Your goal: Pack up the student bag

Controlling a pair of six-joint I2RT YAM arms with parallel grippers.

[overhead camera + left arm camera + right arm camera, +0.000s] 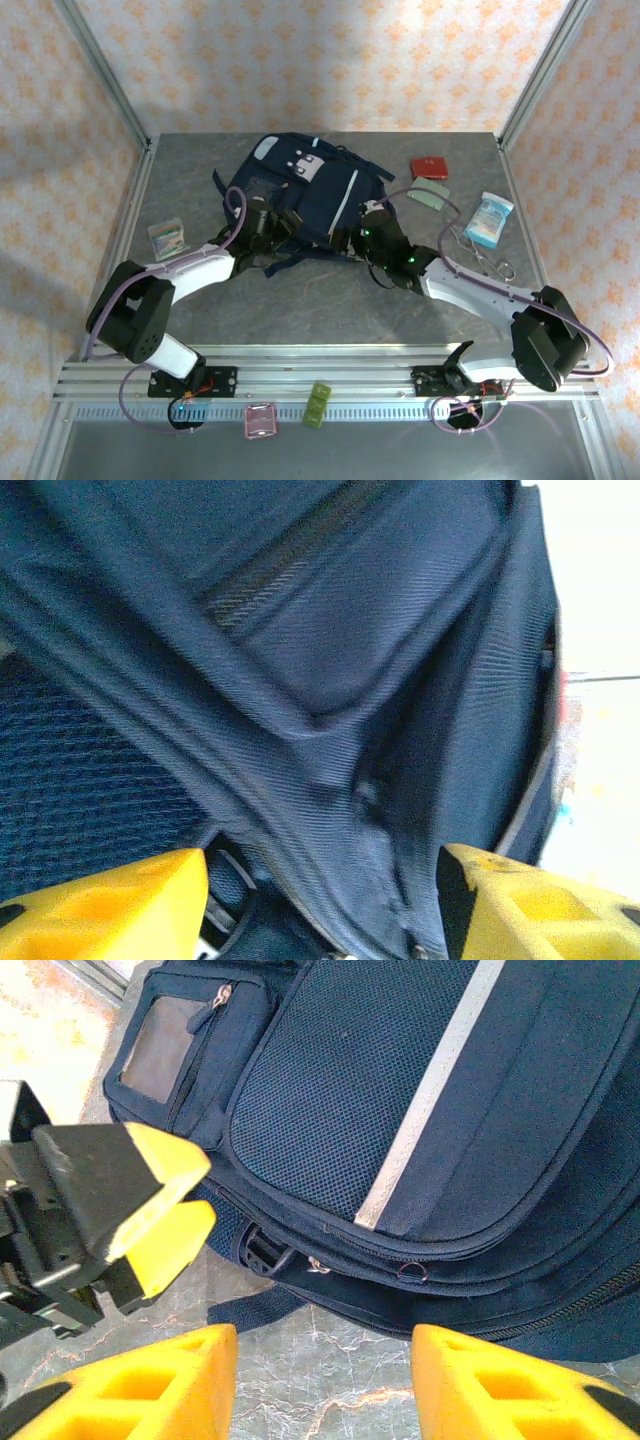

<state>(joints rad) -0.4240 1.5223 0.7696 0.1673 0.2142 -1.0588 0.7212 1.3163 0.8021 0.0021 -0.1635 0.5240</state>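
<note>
The student bag (pixel 305 190), navy with a thin white stripe and grey-white front patches, lies flat at the middle of the table. My left gripper (pixel 272 225) is at its near-left edge, open, with folds of the bag's navy fabric (pixel 330 680) lying between its yellow fingers (pixel 110 905). My right gripper (pixel 368 228) is at the bag's near-right edge, open over bare table, just short of the bag's zipper seams (pixel 400 1250). A silver zipper pull (pixel 318 1265) and a small D-ring (pixel 410 1272) sit ahead of it. The left gripper (pixel 200 1188) appears in the right wrist view.
A red box (pixel 431 167), a pale green card (pixel 428 196), a blue-white packet (pixel 489 220) and scissors (pixel 490 262) lie to the right of the bag. A small striped box (pixel 168 238) lies on the left. Dark straps (pixel 300 258) trail toward the near edge.
</note>
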